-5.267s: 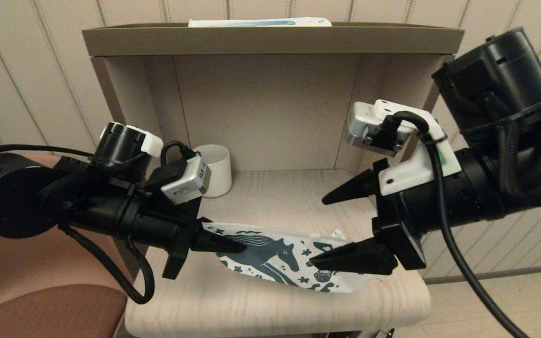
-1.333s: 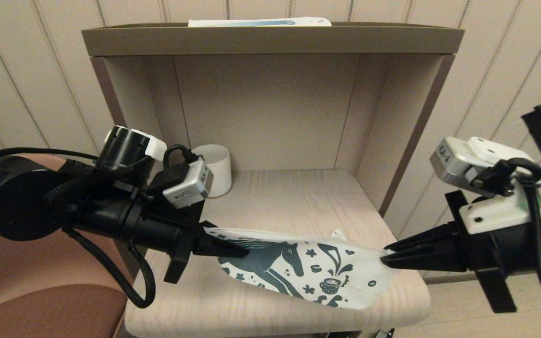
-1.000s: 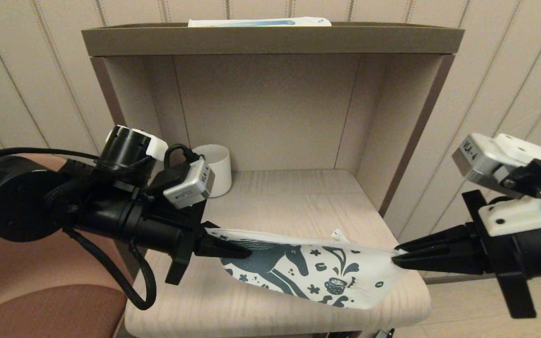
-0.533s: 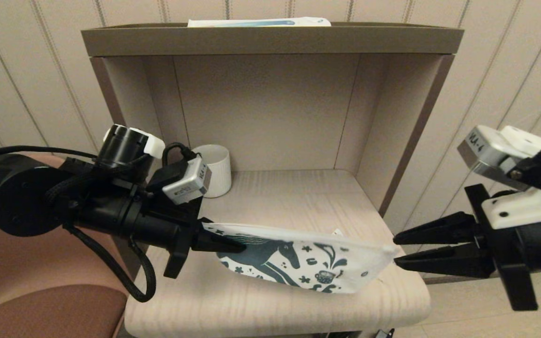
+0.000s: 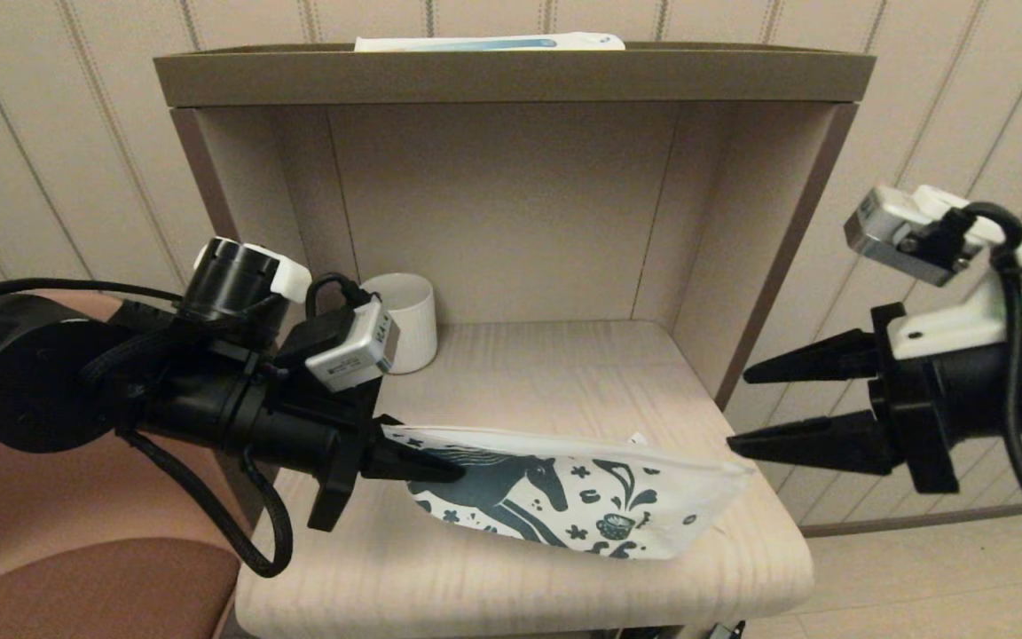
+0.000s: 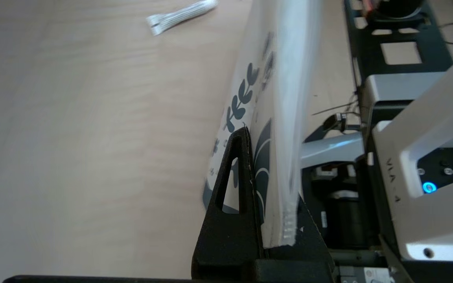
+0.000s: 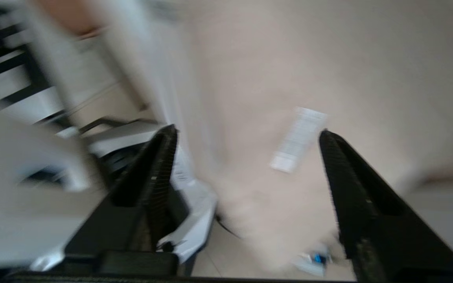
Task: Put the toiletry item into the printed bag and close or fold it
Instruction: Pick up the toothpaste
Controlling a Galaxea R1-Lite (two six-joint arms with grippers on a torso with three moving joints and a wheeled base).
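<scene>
Printed bag (image 5: 577,501) lies across the front of the counter (image 5: 475,586), one end pinched and lifted by the left gripper (image 5: 427,461), fingers (image 6: 230,188) clamped tight on its edge; the far end sags onto the surface. Right gripper (image 5: 742,408) sits just off that far end, fingers (image 7: 163,157) spread wide, holding nothing, not touching the bag. Toiletry item (image 5: 640,441) lies on the counter just behind the bag, outside it; its crimped end peeks over the bag's top edge. White mug (image 5: 409,319) stands at the back-left corner under the shelf. White-and-blue box (image 5: 489,41) lies on the shelf top.
</scene>
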